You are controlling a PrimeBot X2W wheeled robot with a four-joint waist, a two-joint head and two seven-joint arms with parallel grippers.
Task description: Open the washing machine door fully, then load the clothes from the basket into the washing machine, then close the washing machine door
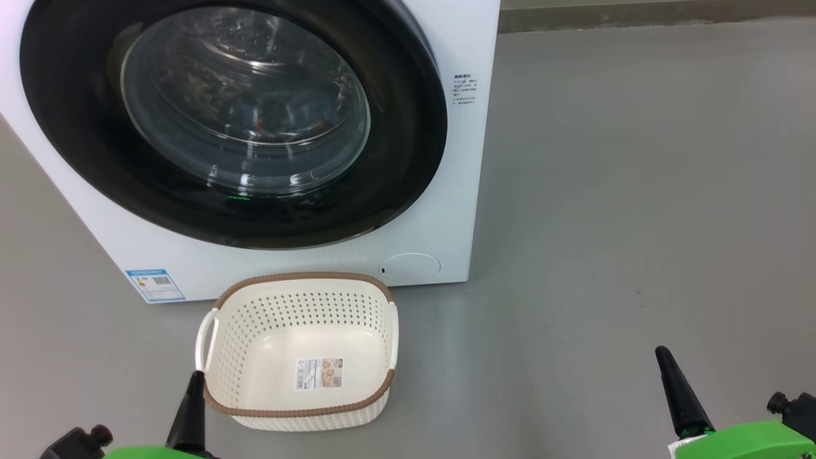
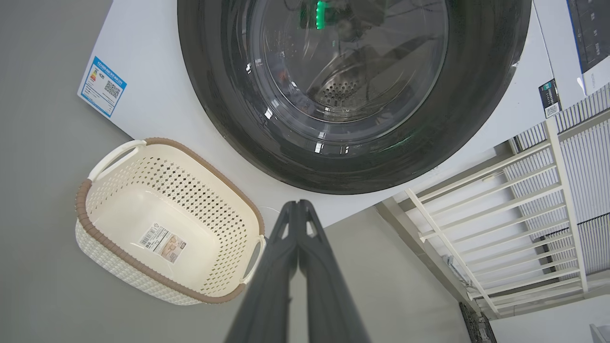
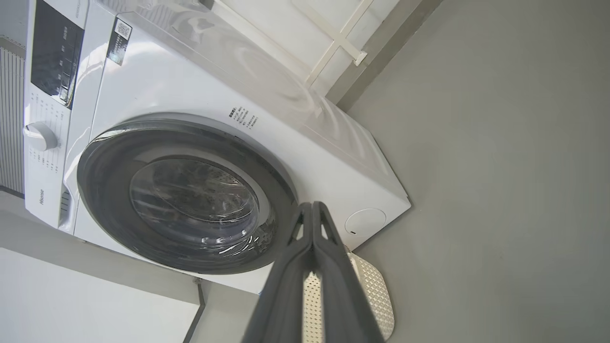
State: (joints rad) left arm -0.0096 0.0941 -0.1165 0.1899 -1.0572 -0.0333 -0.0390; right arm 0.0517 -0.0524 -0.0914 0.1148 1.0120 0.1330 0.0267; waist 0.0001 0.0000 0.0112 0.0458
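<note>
smooth grey floor (image 1: 637,191), white slatted rack (image 2: 495,209), dull skirting strip (image 1: 637,16), even light

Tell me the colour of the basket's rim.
The woven-look rim of the cream-white perforated plastic basket is brown; left wrist view shows it best.

Washing machine (image 1: 459,191): white front-loader. Door (image 1: 408,127) shut; glossy black rim, clear glass bowl. Clothes (image 1: 274,120): bluish fabric with orange specks, dim behind the glass. Basket (image 1: 299,306): cream, perforated, brown rim, upright just before the machine, paper label (image 1: 320,373) showing inside.

Even bright light, soft shadows, glints on the washing machine door (image 1: 236,121).
</note>
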